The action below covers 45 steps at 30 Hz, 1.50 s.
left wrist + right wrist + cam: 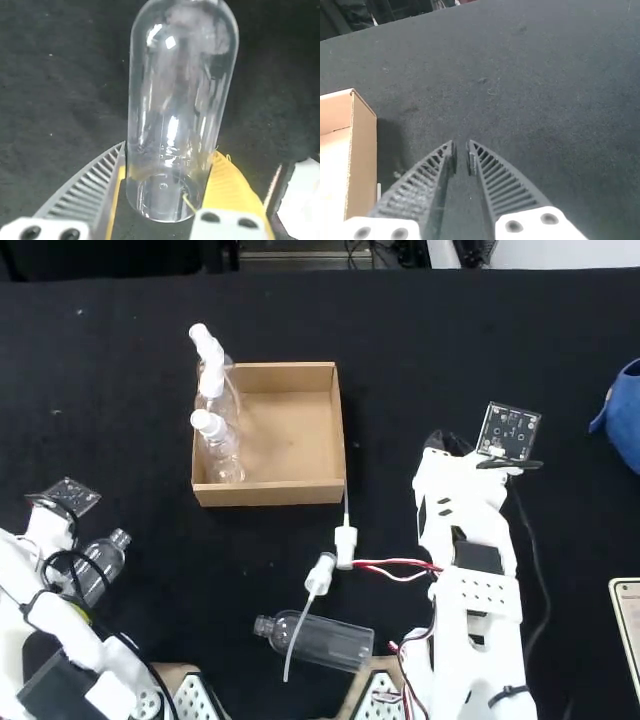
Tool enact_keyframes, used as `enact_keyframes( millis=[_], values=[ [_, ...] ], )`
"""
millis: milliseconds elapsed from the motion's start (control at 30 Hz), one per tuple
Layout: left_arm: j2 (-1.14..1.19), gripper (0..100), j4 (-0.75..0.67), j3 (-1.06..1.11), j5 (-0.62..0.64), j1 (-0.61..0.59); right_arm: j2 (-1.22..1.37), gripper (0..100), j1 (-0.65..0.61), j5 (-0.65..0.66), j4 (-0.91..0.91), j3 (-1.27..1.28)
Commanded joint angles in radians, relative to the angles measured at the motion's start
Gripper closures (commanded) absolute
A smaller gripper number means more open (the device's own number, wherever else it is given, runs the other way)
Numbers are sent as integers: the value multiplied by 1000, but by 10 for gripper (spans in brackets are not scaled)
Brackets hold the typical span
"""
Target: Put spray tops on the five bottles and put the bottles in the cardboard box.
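While the left gripper (pixel 167 172) clamps an uncapped bottle (pixel 180 100) near its base, probably to leave the neck free, the right gripper (pixel 461 156) hangs beside the box (pixel 300 495), fingers together and empty. Two tops (pixel 345 540) lie loose nearby.

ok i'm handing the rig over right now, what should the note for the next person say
Left gripper: shut on an uncapped bottle at the table's front left.
Right gripper: shut, empty, to the right of the cardboard box.
Done: three bottles with spray tops stand in the box.
To do: two loose spray tops and another bare bottle lie in front of the box; cap and box both.
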Motion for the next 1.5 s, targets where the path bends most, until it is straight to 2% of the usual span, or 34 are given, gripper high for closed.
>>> enact_keyframes(
  millis=[0,67,167,333,400,600,667,800,1067,1233,1400,1467],
  values=[
    [-38,965,44,-84,80,-16,-19,973,-20,2,-28,-8],
    [-38,959,43,-91,110,-30,-19,973,-20,2,-28,-8],
    [-28,935,35,-88,89,-47,-19,973,-20,2,-28,-8],
    [-29,792,38,-90,91,-64,-19,973,-20,2,-26,-8],
    [-37,766,38,-88,91,-53,-19,973,-20,2,-28,-8],
    [-26,828,35,-84,92,81,-19,973,-20,2,-28,-8],
    [-26,836,34,-84,87,85,-19,973,-20,2,-28,-8],
    [-26,836,34,-84,77,58,-19,973,-20,2,-28,-8],
    [-26,834,34,-67,-118,-104,-19,973,-20,2,-28,-8],
    [-26,837,31,-10,-121,-96,-19,973,-20,2,-28,-8],
    [-29,845,-107,108,-120,-97,-19,973,-20,2,-28,-8],
    [-40,902,-147,157,-97,-99,-19,973,-20,2,-28,-8]
  ],
)
